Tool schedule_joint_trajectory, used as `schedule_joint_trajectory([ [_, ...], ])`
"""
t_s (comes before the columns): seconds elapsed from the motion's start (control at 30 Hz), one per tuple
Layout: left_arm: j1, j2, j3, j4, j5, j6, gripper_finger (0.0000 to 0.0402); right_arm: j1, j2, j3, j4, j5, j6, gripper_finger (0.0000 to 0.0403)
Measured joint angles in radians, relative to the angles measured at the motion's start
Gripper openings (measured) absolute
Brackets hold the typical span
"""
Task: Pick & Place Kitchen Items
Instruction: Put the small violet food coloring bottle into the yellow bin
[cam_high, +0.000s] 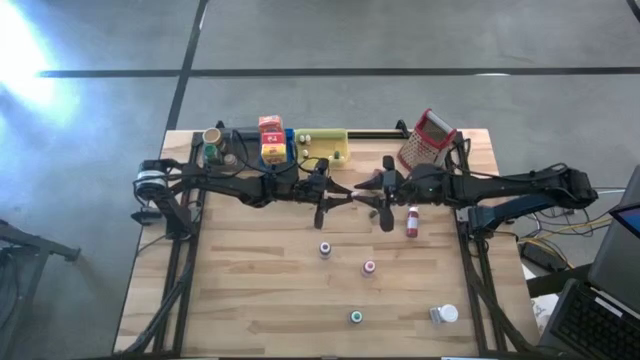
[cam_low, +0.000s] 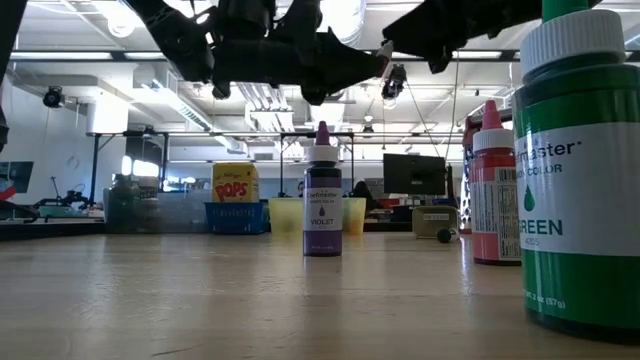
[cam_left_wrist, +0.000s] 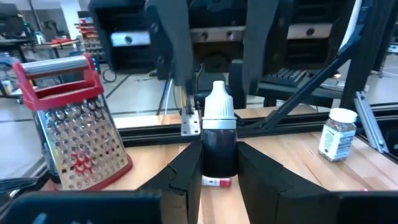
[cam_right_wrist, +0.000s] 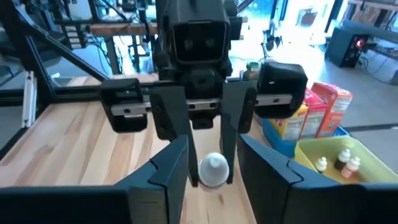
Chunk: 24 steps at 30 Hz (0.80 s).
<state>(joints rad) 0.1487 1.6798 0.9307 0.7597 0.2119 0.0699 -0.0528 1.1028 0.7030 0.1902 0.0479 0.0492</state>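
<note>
You see a pale wooden table (cam_high: 260, 300) with visible plank grain and a matt finish. At its far edge your grater (cam_left_wrist: 74, 134) is shiny perforated metal with a glossy red plastic handle. The held dropper bottle (cam_left_wrist: 219, 140) is smooth dark plastic, white-capped.

Both arms extend toward each other above the table centre. The left gripper (cam_high: 334, 194) and right gripper (cam_high: 368, 192) face tip to tip, fingers interleaved, the left clamped around a small bottle (cam_left_wrist: 219, 138), the right still part open around its cap.
</note>
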Motion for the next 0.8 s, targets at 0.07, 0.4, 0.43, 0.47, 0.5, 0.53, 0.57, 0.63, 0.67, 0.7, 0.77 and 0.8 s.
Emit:
schedule_joint_trajectory([
  [0.07,0.003,0.000,0.000,-0.004,-0.002,-0.014,0.0094,0.000,-0.030,0.031,-0.085,-0.001,0.000,0.0140],
  [0.4,0.006,0.000,0.025,-0.133,0.000,-0.121,0.0094,-0.001,0.031,0.387,-0.719,-0.026,0.000,0.0162],
  [0.43,0.006,0.000,0.033,-0.149,0.005,-0.130,0.0094,-0.001,0.058,0.415,-0.761,-0.026,0.000,0.0164],
  [0.47,0.004,0.000,0.044,-0.169,0.015,-0.136,0.0094,-0.001,0.085,0.439,-0.793,-0.026,-0.001,0.0166],
  [0.5,0.003,0.000,0.056,-0.193,0.026,-0.139,0.0094,-0.001,0.110,0.460,-0.817,-0.026,-0.005,0.0167],
  [0.53,0.002,0.000,0.067,-0.221,0.043,-0.139,0.0094,-0.001,0.134,0.477,-0.835,-0.026,-0.016,0.0169],
  [0.57,0.000,0.000,0.077,-0.248,0.052,-0.139,0.0094,-0.004,0.152,0.493,-0.845,-0.026,-0.023,0.0170],
  [0.63,-0.005,0.000,0.093,-0.300,0.059,-0.130,0.0094,-0.011,0.182,0.517,-0.842,-0.026,-0.027,0.0174],
  [0.67,-0.006,0.000,0.100,-0.321,0.060,-0.122,0.0094,-0.017,0.196,0.526,-0.843,-0.026,-0.028,0.0175],
  [0.7,-0.007,0.000,0.106,-0.332,0.060,-0.114,0.0094,-0.022,0.208,0.532,-0.844,-0.026,-0.030,0.0177],
  [0.77,-0.009,0.000,0.113,-0.344,0.059,-0.098,0.0094,-0.030,0.225,0.537,-0.848,-0.037,-0.032,0.0180],
  [0.8,-0.009,0.000,0.117,-0.343,0.059,-0.094,0.0094,-0.036,0.229,0.539,-0.851,-0.050,-0.033,0.0181],
])
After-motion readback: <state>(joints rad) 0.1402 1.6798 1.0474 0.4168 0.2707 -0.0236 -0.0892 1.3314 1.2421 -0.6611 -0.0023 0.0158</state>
